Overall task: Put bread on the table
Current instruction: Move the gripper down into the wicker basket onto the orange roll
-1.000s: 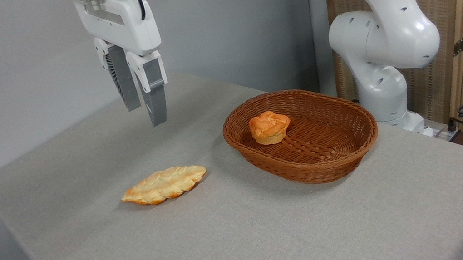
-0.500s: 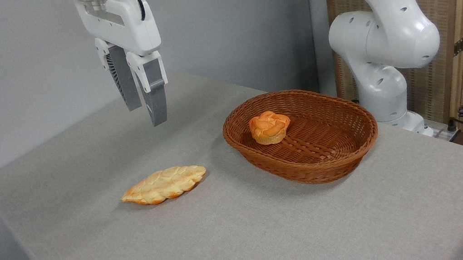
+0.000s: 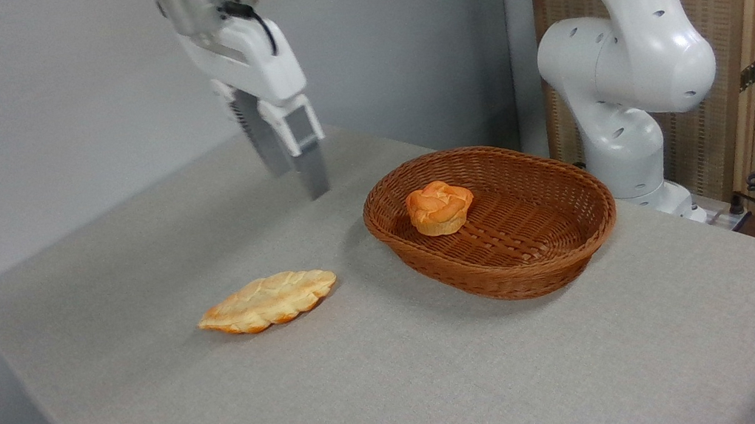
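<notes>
Grey table (image 3: 404, 387) is topped by a wicker basket (image 3: 540, 247) with the bread (image 3: 440, 207) sat inside; gripper (image 3: 302, 182) is hung empty above, fingers wide apart.

Bright, even, diffuse light; soft faint shadows on the table (image 3: 448, 381); gripper blurred by motion, no glare.

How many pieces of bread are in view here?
2. The round bread sits inside the wicker basket; the flat leaf-shaped bread lies on the table, left of it. None appears hidden.
</notes>
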Tool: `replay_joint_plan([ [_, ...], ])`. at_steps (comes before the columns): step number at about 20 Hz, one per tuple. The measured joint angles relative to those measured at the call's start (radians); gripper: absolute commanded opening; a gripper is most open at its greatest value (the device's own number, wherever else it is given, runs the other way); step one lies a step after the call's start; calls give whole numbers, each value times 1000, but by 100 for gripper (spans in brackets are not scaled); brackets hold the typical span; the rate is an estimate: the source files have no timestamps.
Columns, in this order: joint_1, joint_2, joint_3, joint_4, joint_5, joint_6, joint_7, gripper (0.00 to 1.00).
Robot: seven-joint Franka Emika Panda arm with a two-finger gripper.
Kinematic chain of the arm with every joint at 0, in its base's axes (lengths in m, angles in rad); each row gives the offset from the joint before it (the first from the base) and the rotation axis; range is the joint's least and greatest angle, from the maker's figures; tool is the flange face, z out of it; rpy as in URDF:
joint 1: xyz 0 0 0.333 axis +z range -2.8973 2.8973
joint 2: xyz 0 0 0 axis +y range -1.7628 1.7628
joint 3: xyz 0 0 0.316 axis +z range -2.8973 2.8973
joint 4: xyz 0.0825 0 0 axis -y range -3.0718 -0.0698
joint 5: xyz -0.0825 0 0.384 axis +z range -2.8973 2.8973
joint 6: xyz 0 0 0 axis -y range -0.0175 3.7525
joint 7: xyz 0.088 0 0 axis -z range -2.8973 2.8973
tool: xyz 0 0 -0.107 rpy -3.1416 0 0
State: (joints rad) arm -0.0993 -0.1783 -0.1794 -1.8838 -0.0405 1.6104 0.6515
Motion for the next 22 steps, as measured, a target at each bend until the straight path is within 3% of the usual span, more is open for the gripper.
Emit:
replay_joint_plan([
  [4,-13,-85,1,-169,0,-6,6,100],
  [11,-15,-221,3,-431,0,-8,108,100],
  [16,-86,-229,1,-518,-1,-6,150,100],
  [22,-120,-209,1,-528,-1,31,161,100],
])
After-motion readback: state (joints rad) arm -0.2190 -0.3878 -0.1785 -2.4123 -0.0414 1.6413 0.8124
